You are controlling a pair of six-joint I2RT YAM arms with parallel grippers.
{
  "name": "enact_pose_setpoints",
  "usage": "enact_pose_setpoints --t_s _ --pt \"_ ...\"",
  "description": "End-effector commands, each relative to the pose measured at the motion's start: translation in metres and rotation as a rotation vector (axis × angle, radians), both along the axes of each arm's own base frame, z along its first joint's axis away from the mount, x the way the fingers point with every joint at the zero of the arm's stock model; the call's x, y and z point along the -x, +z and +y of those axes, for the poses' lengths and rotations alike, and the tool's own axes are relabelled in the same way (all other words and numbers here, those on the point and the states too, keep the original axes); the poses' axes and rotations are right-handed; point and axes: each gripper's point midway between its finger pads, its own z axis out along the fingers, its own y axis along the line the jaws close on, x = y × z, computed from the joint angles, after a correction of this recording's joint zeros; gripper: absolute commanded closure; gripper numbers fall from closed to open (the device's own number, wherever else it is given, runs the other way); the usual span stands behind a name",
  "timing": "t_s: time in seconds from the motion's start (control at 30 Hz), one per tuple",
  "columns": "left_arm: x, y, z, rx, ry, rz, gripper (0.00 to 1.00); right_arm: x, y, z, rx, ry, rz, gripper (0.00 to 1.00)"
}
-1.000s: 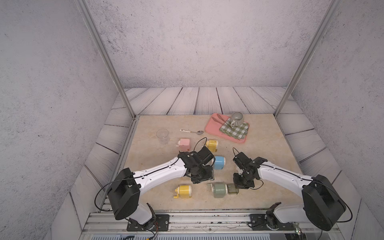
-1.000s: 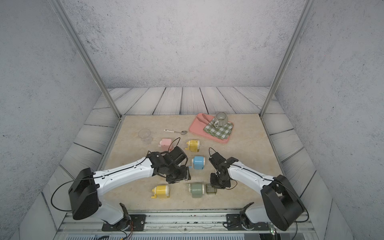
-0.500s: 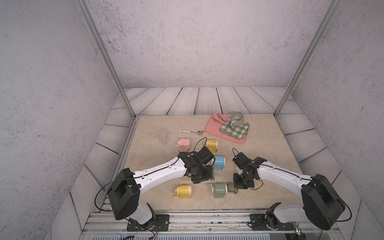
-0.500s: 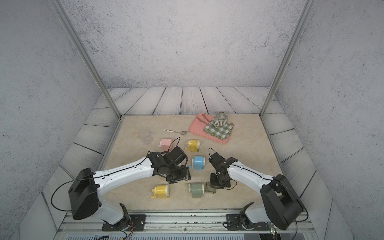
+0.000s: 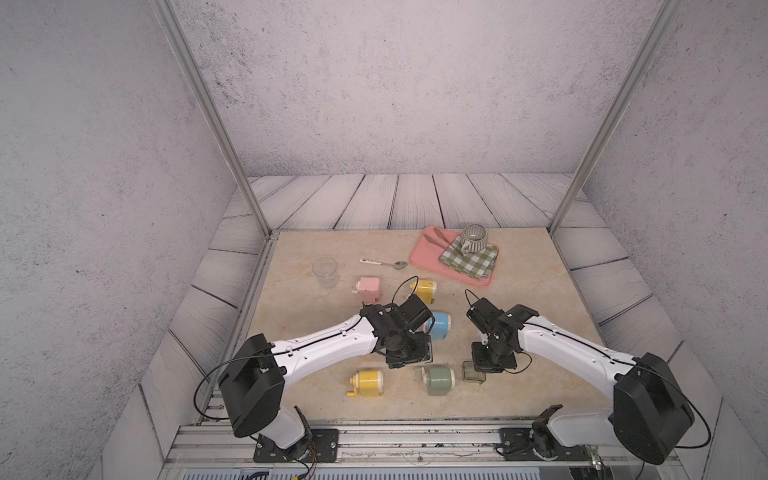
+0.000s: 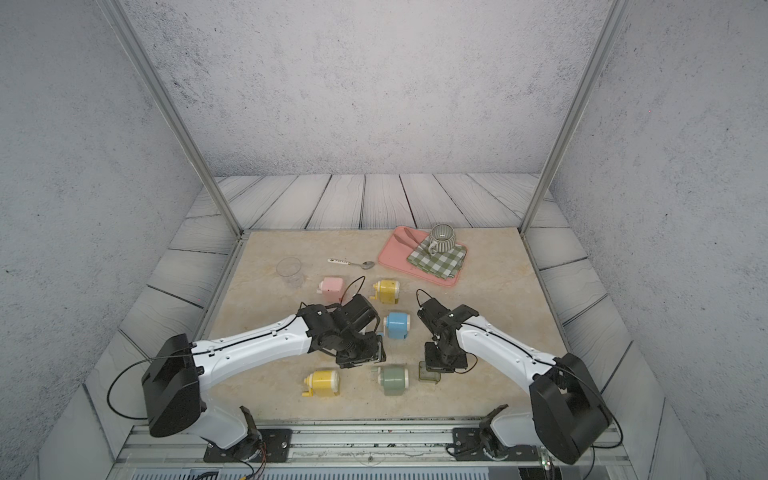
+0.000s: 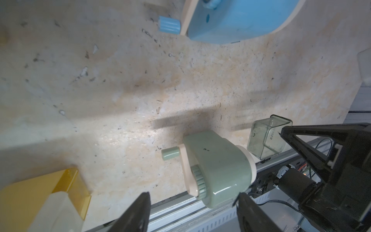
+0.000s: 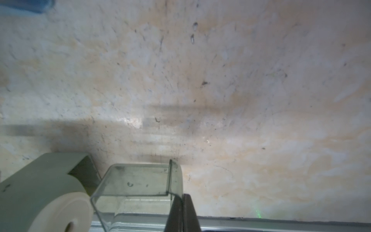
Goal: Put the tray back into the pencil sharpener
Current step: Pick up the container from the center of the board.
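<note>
Tray (image 5: pixel 473 372) is out of the green sharpener (image 5: pixel 439 379). It's held in your right hand, just off the desk (image 5: pixel 540 291) near the front edge, just beside the sharpener's cream end on your right-arm side. I can't tell if the two touch. The tray is clear, tinted green, and looks empty in the right wrist view. That view also shows the sharpener's open slot facing the tray.

Your right hand (image 8: pixel 183 198) is down over the tray with its fingers pressed together, tips right on the tray's end wall. The wall is pinched between them.

Your left hand (image 7: pixel 193 194) is open and well above the desk, just behind the sharpener's crank end. The fingers (image 7: pixel 138 213) are spread wide, with the sharpener body below and beyond the tips. It isn't gripping anything.

Other stuff on the desk:
- Blue sharpener (image 5: pixel 438 325), just behind your left hand.
- Yellow sharpener (image 5: pixel 368 382) at the front, to the left of the green one.
- Second yellow sharpener (image 5: pixel 424 287) and a pink sharpener (image 5: pixel 368 289) further back.
- Clear cup (image 5: pixel 325 268) and spoon (image 5: pixel 382 262) behind those.
- Pink board (image 5: pixel 428 253) at the back right, carrying a checked cloth (image 5: pixel 469 259) and a striped mug (image 5: pixel 473 237).
</note>
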Motion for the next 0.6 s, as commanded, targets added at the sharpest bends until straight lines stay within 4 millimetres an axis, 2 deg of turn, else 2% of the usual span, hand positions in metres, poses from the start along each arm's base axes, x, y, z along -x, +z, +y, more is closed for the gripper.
enact_pose_setpoints --t_s 0.0,0.23,0.57 --pt "0.004 -0.001 -0.013 0.009 -0.009 0.004 0.27 0.009 0.007 -0.011 0.051 0.013 0.021 1.00" --pt "0.011 -0.011 -0.026 0.049 0.045 0.023 0.25 0.014 0.011 -0.013 0.048 0.010 0.035 1.00" --pt "0.022 -0.024 -0.022 0.051 0.068 0.044 0.27 0.017 0.010 -0.012 0.038 -0.001 0.044 1.00"
